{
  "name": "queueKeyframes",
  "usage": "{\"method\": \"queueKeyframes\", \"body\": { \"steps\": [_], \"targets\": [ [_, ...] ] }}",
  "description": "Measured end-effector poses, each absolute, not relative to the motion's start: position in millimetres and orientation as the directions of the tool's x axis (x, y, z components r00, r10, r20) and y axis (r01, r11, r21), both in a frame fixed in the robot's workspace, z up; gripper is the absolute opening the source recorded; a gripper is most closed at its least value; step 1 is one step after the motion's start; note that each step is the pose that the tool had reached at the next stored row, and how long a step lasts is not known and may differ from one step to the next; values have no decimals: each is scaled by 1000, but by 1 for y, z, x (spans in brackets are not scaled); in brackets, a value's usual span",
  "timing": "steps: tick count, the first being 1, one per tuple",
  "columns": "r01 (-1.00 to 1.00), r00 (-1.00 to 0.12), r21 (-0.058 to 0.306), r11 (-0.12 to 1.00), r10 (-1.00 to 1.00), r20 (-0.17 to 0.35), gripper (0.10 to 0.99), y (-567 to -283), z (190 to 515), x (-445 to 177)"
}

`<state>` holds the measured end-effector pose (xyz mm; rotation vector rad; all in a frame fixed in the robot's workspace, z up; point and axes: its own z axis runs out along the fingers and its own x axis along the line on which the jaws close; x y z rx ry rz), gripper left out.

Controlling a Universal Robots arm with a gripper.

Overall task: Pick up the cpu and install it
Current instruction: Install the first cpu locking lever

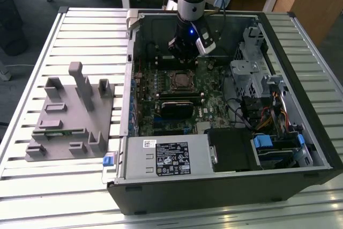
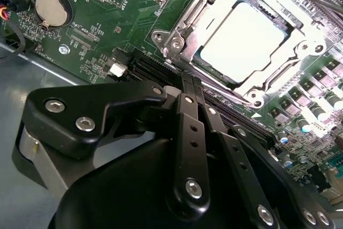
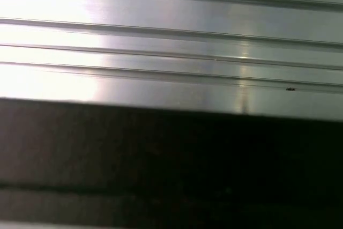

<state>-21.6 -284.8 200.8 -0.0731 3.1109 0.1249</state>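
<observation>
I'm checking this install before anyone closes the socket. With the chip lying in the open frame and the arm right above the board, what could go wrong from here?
1. The cpu lies inside the socket frame, which is not clamped; a slightly skewed seat could mean damage on closing.
2. The pincer hangs close over the motherboard, so a sideways move might scrape the black slot beside the socket.
3. Loose cables run nearby inside the case.

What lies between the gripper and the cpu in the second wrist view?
A long black slot on the green board crosses between the gripper and the cpu, which lies in its metal-framed socket.
</observation>
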Motion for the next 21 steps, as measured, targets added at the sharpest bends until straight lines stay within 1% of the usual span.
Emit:
{"method": "queueKeyframes", "body": {
  "steps": [8, 21],
  "targets": [
    [-48, -999, 77, 996, -46, -29, 106, -285, 204, -21],
    [-48, -999, 68, 997, -46, -25, 106, -285, 198, -18]
  ]
}}
